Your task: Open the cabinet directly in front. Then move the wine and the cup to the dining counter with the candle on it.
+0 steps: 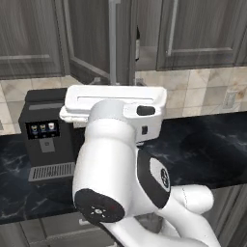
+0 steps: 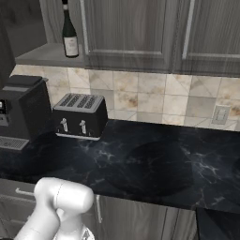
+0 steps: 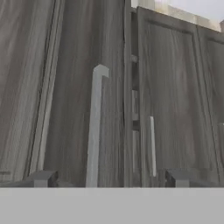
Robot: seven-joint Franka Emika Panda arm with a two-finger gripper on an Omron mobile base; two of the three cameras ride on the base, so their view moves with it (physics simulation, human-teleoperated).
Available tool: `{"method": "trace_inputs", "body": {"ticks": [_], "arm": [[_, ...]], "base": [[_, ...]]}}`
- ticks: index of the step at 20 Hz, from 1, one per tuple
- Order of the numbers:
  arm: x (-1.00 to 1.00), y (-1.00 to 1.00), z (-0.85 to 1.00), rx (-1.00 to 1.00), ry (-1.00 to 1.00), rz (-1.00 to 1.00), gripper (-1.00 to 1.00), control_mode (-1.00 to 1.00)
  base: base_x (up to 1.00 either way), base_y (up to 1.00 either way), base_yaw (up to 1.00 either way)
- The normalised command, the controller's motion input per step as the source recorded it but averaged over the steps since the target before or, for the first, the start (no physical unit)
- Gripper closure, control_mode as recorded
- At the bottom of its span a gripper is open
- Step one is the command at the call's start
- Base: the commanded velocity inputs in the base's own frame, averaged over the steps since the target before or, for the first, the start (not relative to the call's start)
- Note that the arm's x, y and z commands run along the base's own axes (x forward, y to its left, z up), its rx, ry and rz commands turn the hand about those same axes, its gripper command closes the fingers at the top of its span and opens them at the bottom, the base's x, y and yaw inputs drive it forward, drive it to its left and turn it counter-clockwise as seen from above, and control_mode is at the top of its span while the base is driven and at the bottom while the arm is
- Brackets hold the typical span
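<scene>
The cabinet (image 2: 42, 28) stands open at the frame's upper left, showing the wine (image 2: 69, 33); the hand (image 3: 109, 178), wide open and empty, must next close on the door handle.

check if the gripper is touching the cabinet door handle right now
Apart. In the hand view the two fingertips of the gripper stand wide on either side of the handle, with door panel visible between each tip and the bar.
</scene>
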Motion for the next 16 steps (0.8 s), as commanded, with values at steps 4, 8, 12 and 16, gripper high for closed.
{"method": "trace_inputs", "body": {"ticks": [4, 8, 12, 16], "arm": [[-0.26, -1.0, 0.12, 0.36, 0.0, 0.11, -1.0, -1.0], [-0.19, -1.0, 0.01, 0.3, 0.0, 0.34, -1.0, -1.0], [-0.01, -0.97, 0.0, 0.16, 0.0, 0.41, -1.0, -1.0], [0.1, -0.84, 0.0, 0.03, 0.0, 0.49, -1.0, -1.0]], "base": [[0.0, 0.0, 0.0], [0.0, 0.0, 0.0], [0.0, 0.0, 0.0], [0.0, 0.0, 0.0]]}}
